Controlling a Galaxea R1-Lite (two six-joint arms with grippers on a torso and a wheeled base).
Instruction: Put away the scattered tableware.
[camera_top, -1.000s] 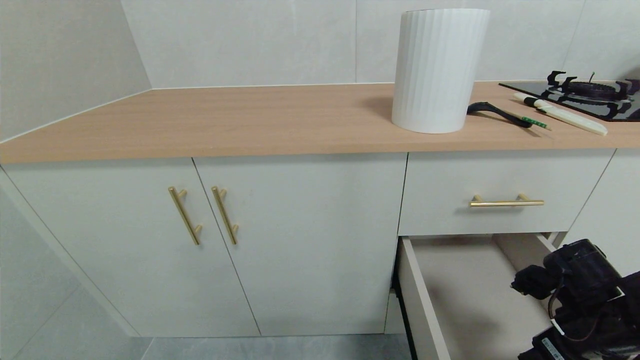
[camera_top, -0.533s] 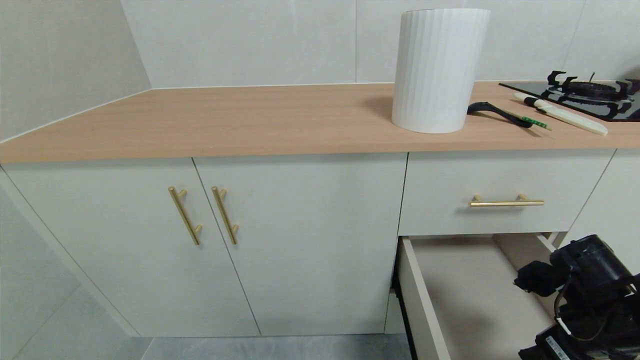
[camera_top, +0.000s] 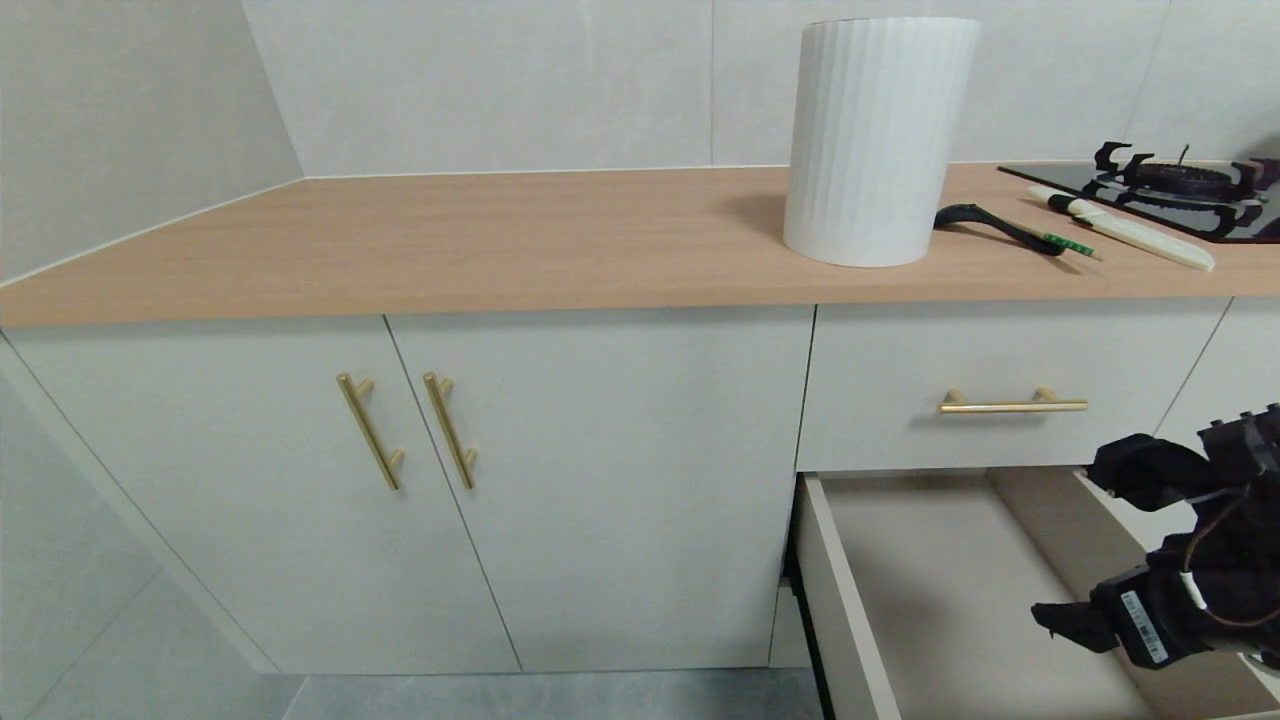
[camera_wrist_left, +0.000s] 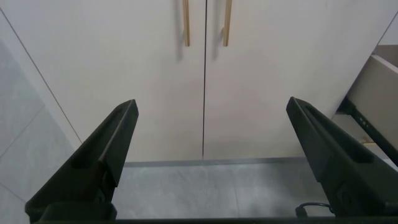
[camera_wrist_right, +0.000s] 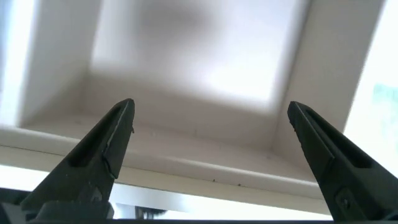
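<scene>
The right hand (camera_wrist_right: 211, 158), fingers spread and empty, hangs over the open drawer (camera_top: 838, 590). Above and beyond it on the worktop (camera_top: 500, 240) lie the spoon (camera_top: 990, 222), chopsticks (camera_top: 1072, 245) and knife (camera_top: 1130, 230), their long axes slanting toward the front edge. The left hand (camera_wrist_left: 211, 162), also spread and empty, faces the cupboard doors (camera_wrist_left: 261, 81) farther off, so the right arm looks nearer.

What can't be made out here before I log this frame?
Black utensil: the end beside the white ribbed container is hidden behind it, head view.
Container's inside: hidden by its own wall, head view.
Stove: cut off by the right edge, head view.
Open drawer: front cut off by the bottom edge, head view; blurred in the right wrist view.
</scene>
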